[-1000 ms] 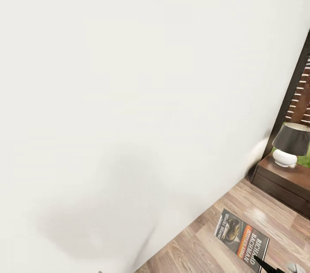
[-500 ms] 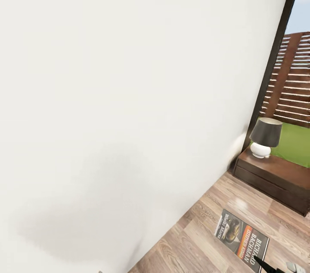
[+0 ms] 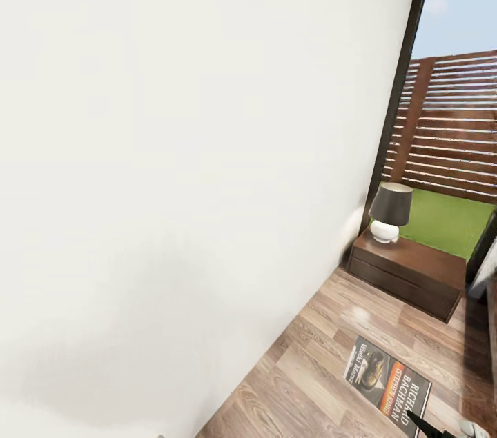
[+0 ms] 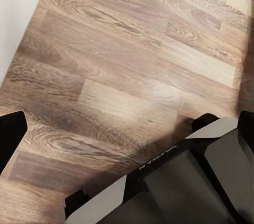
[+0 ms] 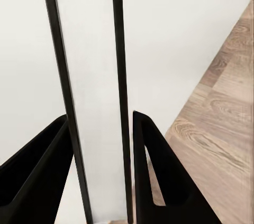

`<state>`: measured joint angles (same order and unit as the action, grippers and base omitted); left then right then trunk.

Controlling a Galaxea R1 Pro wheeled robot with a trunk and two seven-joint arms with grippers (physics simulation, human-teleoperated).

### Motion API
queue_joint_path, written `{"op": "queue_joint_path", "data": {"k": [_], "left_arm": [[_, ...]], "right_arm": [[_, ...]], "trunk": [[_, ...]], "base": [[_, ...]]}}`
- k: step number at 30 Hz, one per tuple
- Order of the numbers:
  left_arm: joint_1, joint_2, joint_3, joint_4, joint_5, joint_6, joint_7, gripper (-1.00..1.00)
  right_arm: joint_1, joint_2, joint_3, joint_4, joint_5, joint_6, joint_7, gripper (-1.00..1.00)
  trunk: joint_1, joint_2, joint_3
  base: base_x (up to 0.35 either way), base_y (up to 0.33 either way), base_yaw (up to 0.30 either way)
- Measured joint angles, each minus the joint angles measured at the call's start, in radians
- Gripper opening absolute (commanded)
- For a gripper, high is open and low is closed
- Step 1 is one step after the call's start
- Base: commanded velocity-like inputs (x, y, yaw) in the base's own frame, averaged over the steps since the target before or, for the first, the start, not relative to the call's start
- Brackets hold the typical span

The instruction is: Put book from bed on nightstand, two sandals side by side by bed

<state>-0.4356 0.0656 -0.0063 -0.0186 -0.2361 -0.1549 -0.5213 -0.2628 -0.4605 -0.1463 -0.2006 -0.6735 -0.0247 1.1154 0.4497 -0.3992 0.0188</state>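
- The right pincer [image 5: 100,121] is closed down to a narrow gap on the book [image 3: 388,386]. In the right wrist view the book stands edge-on between the two fingers [image 5: 151,166], a pale slab with thin dark edges.
- In the head view the book hangs above the floor [image 3: 310,383], cover up, with one dark fingertip at its near corner. Judge it as carried, not lying on the planks.
- The book's long axis runs on a diagonal, from the wall [image 3: 172,183] side down toward the right pincer.
- The left pincer [image 4: 127,134] is spread wide and holds nothing. Its wrist view looks down on bare planks and a dark grey part of the machine [image 4: 185,181].
- The nightstand [image 3: 407,272] lies ahead of the book, beyond its far end, against the wall beside the tall window [image 3: 455,79].
- A lamp [image 3: 388,210] occupies the wall-side rear corner of the nightstand top. The rest of the top, toward its front edge and far end, is bare.
- Use the right arm for the placement; it has the book and is the nearer one.
- Close the distance first; the nightstand is well apart from the book.
- Aim for the bare end of the top and keep the book away from the lamp base.
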Motion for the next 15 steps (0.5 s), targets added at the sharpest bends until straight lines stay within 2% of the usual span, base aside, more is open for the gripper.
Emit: {"op": "queue_joint_path", "data": {"k": [15], "left_arm": [[0.0,0.0,0.0,0.0,0.0,0.0,0.0,1.0]], "right_arm": [[0.0,0.0,0.0,0.0,0.0,0.0,0.0,-1.0]], "trunk": [[0.0,0.0,0.0]], "base": [[0.0,0.0,-0.242]]}}
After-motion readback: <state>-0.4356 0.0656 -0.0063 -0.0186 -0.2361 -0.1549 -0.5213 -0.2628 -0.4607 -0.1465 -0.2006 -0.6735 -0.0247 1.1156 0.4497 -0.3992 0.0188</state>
